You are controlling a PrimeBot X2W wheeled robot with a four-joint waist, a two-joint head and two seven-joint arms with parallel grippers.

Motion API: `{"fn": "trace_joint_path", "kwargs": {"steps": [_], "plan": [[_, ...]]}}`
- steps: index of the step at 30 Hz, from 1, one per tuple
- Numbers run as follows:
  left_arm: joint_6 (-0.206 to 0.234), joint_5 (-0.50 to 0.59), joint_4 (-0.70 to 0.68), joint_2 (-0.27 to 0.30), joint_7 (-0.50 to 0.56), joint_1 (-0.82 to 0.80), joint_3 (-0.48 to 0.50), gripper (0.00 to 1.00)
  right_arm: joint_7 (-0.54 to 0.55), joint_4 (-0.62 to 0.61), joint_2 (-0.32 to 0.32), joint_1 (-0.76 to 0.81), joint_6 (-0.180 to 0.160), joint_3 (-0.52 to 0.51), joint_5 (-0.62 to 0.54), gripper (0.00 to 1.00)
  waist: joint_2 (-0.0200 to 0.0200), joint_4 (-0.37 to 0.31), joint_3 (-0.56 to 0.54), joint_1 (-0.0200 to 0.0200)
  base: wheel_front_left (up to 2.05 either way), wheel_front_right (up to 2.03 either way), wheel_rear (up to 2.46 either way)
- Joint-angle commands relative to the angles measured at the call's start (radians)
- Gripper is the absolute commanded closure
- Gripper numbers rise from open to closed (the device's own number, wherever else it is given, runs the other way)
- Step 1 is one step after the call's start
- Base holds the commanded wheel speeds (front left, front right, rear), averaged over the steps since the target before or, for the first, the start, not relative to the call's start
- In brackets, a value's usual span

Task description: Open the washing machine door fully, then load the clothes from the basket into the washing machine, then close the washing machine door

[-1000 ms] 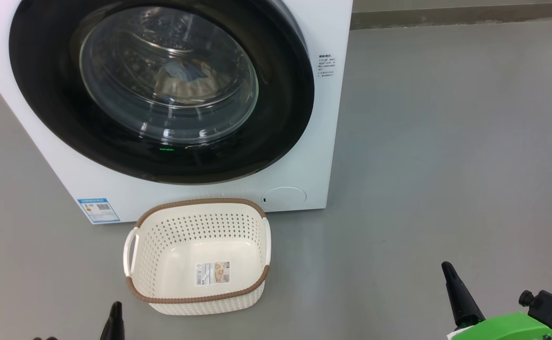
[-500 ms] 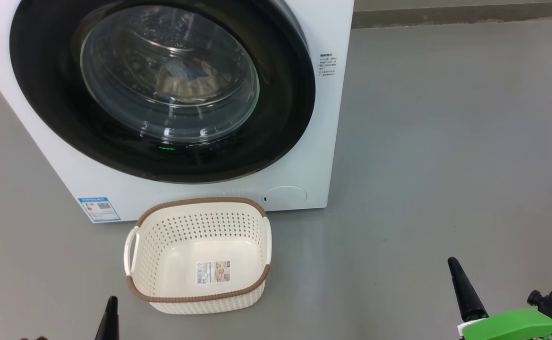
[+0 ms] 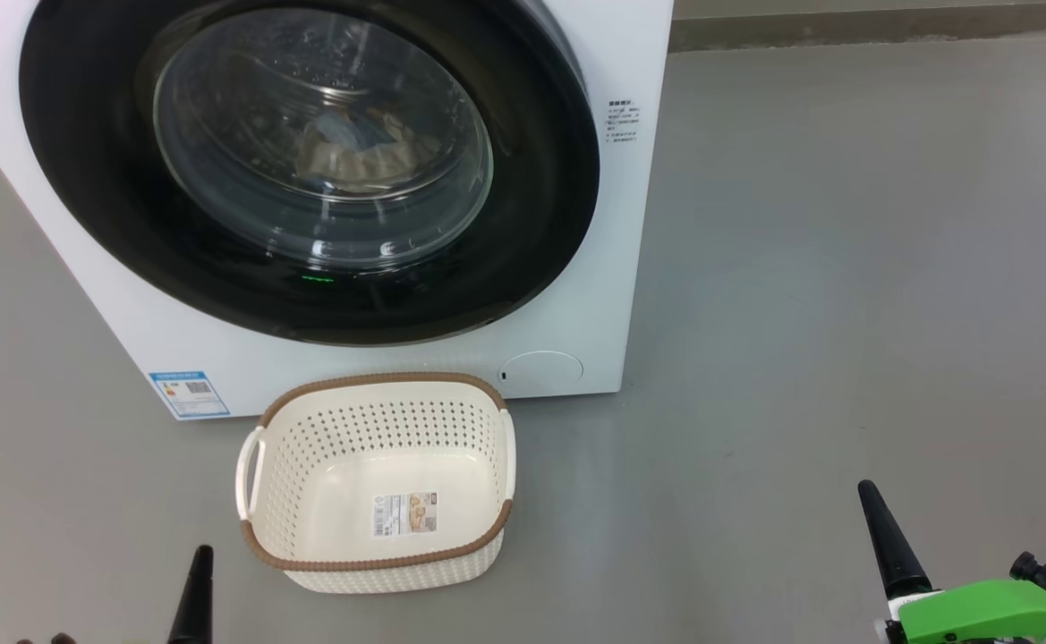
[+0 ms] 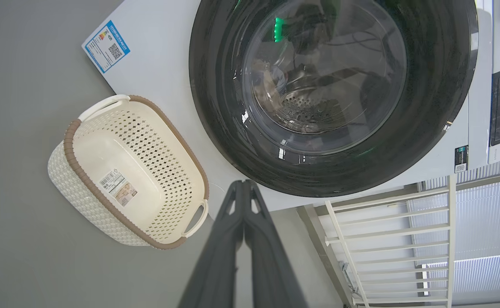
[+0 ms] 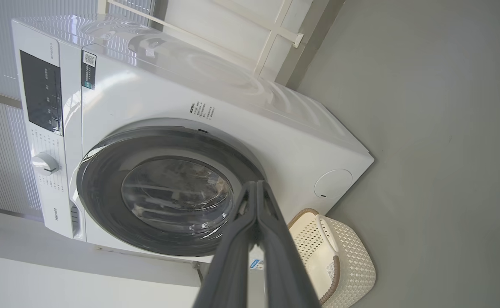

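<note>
The white washing machine (image 3: 616,233) stands with its black-rimmed round door (image 3: 93,206) shut flat against the front. Through the glass, the clothes (image 3: 357,152) lie inside the drum, pale blue and cream. On the floor in front stands the cream basket (image 3: 308,546) with a brown rim, nothing in it but a label sticker. My left gripper (image 3: 199,572) is shut at the lower left, left of the basket and apart from it. At the lower right my right gripper (image 3: 871,505) is shut, far from the basket. Both wrist views show fingers (image 4: 243,201) (image 5: 256,201) pressed together, holding nothing.
Grey floor (image 3: 845,268) stretches to the right of the machine. A round filter cover (image 3: 540,368) and a blue energy sticker (image 3: 189,392) mark the machine's lower front. A white rack (image 4: 386,239) stands beside the machine. The control panel (image 5: 42,94) and dial (image 5: 44,164) sit on its top strip.
Both grippers have drawn slightly outward and higher in the head view, the left one rising from the bottom edge. The picture has shifted a little. Door, basket and clothes are unmoved.
</note>
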Motion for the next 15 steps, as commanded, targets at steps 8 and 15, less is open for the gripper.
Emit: {"fn": "trace_joint_path", "kwargs": {"steps": [8,15], "plan": [[-0.033,-0.108,-0.013,0.009,0.027,-0.066,0.056,1.0,0.022,-0.015,-0.011,-0.053,0.001,0.0,0.116,1.0,0.0,0.001,0.001,-0.0001,0.0,0.0,0.0],[-0.048,-0.172,-0.008,0.007,0.043,-0.076,0.073,1.0,0.035,-0.01,-0.011,-0.061,0.001,-0.007,0.184,1.0,0.0,0.003,0.002,-0.0001,0.0,0.0,0.0]]}}
